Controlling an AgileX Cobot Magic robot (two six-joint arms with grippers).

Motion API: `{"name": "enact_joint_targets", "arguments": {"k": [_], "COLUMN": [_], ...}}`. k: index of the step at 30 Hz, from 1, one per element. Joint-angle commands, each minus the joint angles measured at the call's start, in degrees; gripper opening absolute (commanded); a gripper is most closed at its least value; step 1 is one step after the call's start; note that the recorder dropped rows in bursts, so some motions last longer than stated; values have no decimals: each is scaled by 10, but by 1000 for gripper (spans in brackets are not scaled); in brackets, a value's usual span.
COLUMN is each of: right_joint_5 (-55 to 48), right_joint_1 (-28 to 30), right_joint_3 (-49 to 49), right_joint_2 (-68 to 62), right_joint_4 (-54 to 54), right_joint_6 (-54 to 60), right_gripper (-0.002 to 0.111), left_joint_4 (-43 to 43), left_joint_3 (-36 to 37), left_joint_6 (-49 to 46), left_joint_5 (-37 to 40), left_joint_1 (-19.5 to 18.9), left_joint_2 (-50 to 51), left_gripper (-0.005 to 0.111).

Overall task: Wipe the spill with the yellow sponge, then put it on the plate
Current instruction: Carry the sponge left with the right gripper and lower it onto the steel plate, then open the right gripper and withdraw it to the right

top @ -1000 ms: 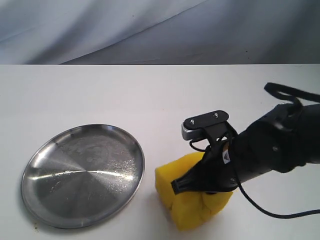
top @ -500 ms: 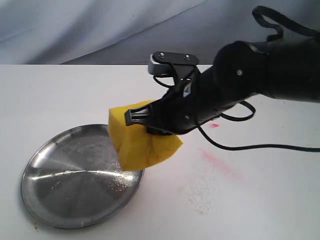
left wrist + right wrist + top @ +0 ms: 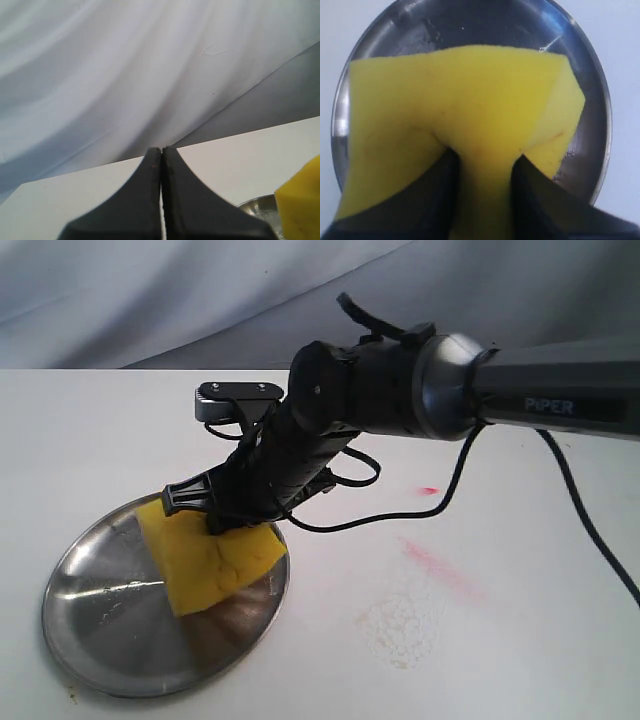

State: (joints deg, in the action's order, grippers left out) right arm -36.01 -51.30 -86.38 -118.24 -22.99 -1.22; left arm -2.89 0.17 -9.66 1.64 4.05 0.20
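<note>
Where the white table (image 3: 100, 420) meets the room, a pale grey-blue cloth backdrop (image 3: 150, 300) hangs in soft folds along the far edge. The left gripper (image 3: 161, 155) shows only in its own wrist view, its two dark fingers pressed flat together with nothing between them, pointing over the tabletop toward that cloth.

At the left of the exterior view lies the plate (image 3: 100, 630), round and steel, scratched and reflective. The yellow sponge (image 3: 210, 565) is over the plate's right half, one corner reaching past the rim. Whether it rests on the steel or hangs just above cannot be told.

The right gripper (image 3: 215, 520) reaches across from the right and clamps the sponge from above. In the right wrist view its black fingers (image 3: 440, 195) pinch the foam into a fold, with the plate's rim showing around the block.

Further right, the bare table carries a tiny red dot (image 3: 428, 489) and below it a smeared pink streak (image 3: 440, 565). Just beside the streak's lower side sits the spill (image 3: 400, 625), now a faint speckled whitish patch, well apart from the plate. A black cable (image 3: 590, 530) trails off to the right edge.
</note>
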Motion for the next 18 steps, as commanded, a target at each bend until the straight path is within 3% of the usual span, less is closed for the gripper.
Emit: {"name": "enact_joint_targets", "arguments": {"k": [1,6,11,14,18], "right_joint_5": [-1,-1,-11,-43,-62], "right_joint_1": [-1,-1,-1,-1,-1], "right_joint_3": [-10,-10,-10,-10,33], "right_joint_2": [-9,-7,9,46,134], "right_joint_4": [-2,1,3,100,277], "right_joint_6": [8,12,9,-14,-124], "right_gripper": [49,58,58,52,34], "left_joint_4": [5,5,5,5,5], "left_joint_3": [-2,-2,-2,-2,-2], "left_joint_6": [5,5,5,5,5], "left_joint_5": [-5,-5,-5,-5,-5], "left_joint_1": [-1,-1,-1,-1,-1], "left_joint_2": [-2,-2,-2,-2,-2], "left_gripper": [0,0,0,0,0]}}
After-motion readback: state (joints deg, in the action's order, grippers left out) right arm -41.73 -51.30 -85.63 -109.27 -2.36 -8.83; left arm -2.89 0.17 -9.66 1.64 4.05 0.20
